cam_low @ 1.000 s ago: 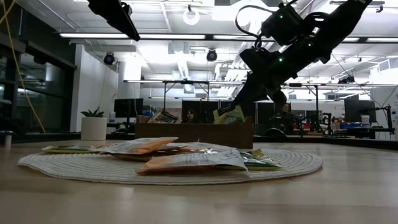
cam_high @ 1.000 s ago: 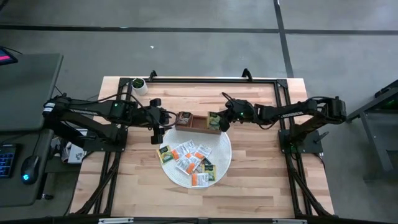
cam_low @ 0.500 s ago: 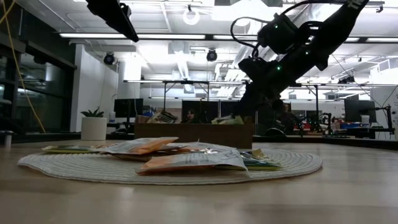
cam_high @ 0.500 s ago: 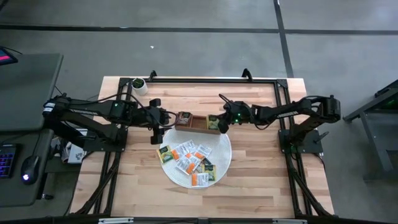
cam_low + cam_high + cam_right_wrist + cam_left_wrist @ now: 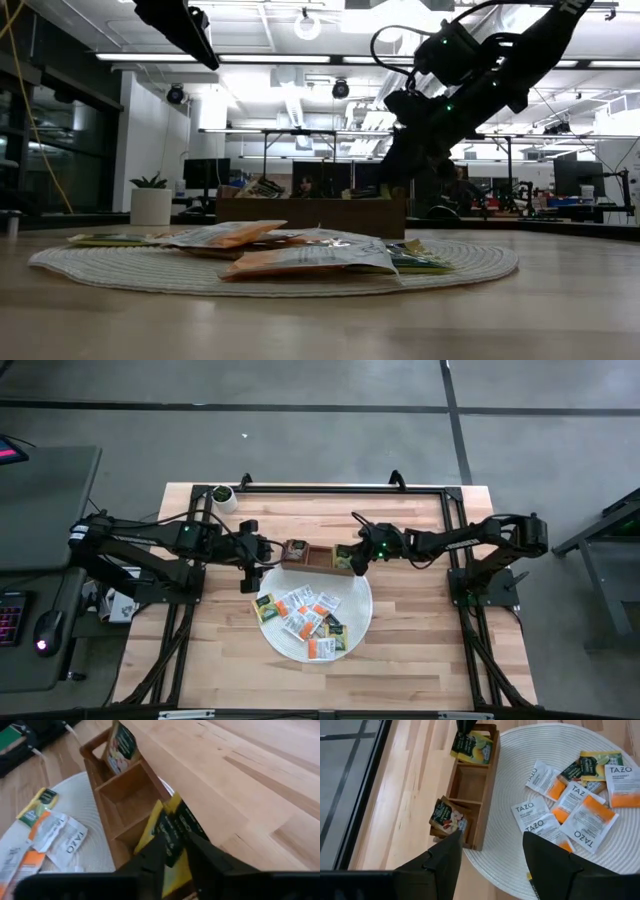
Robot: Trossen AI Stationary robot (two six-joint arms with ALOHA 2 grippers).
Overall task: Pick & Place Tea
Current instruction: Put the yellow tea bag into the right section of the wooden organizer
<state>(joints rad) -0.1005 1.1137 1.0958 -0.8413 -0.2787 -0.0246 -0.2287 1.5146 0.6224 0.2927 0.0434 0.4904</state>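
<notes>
releasing a yellow-green tea packet into the right-end compartment of the wooden tray: the right gripper stands over that compartment with the packet upright between its fingers, the jaws narrow and seemingly just starting to part, though whether the packet is yet free cannot be told. a second packet leans in the tray's left-end compartment; the middle compartment holds none. the remaining tea lies scattered flat on the round white mat, just beside the tray. the left gripper hangs above the table near the tray's left end, its fingers half open and holding nothing. to do this step well, the packet probably needs its lower edge down inside the compartment walls before the jaws widen fully, and a straight lift afterward, lest a finger catch the packet's top and tip it out
</notes>
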